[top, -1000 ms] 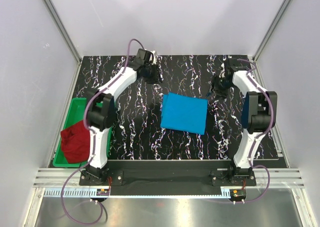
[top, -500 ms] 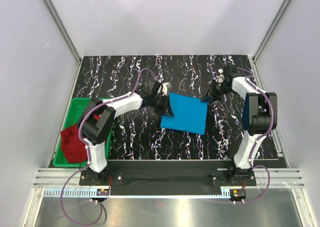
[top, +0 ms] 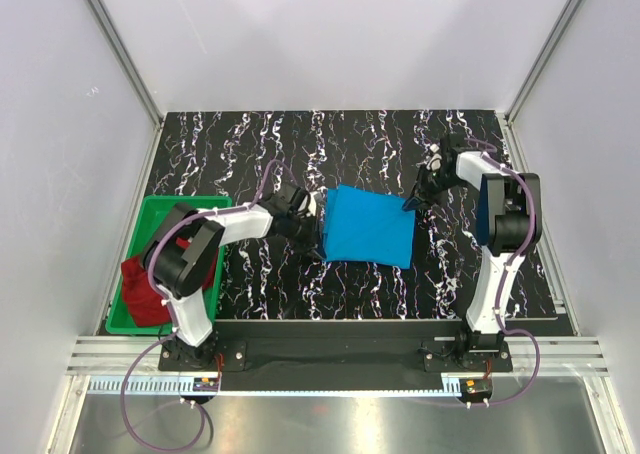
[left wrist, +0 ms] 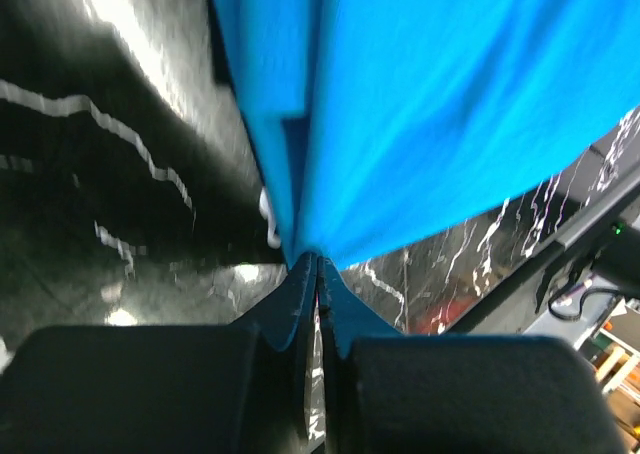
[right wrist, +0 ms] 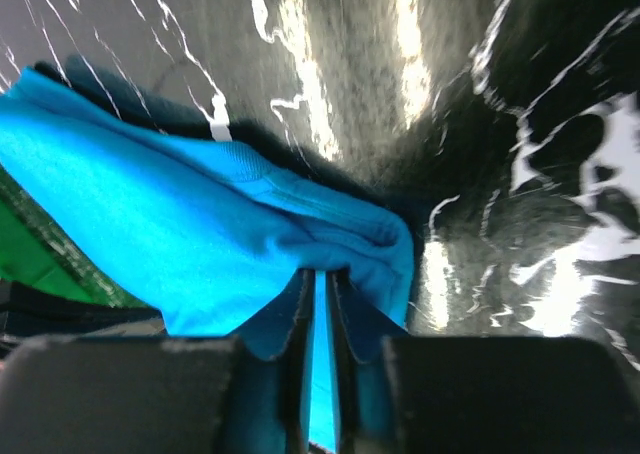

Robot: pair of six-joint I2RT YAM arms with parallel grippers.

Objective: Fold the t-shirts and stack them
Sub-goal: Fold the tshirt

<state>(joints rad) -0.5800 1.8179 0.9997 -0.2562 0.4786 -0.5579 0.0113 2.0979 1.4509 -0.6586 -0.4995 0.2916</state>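
Note:
The sky-blue t-shirt [top: 368,226] lies folded into a rectangle in the middle of the black marbled table. My left gripper [top: 316,226] is at its left edge, and in the left wrist view [left wrist: 314,261] the jaws are shut on the edge of the blue cloth [left wrist: 450,104]. My right gripper [top: 410,203] is at the shirt's far right corner. In the right wrist view [right wrist: 320,274] it is shut on a bunched fold of the blue cloth [right wrist: 150,234]. The dark red t-shirt [top: 148,286] lies crumpled in the bin at the left.
A green plastic bin [top: 150,214] stands at the table's left edge beside the left arm. Grey walls enclose the table on the left, back and right. A black rail with both arm bases runs along the near edge.
My left gripper came from the far back of the table down to the blue shirt's left edge. My right gripper moved in to the shirt's far right corner. Both closed on the cloth.

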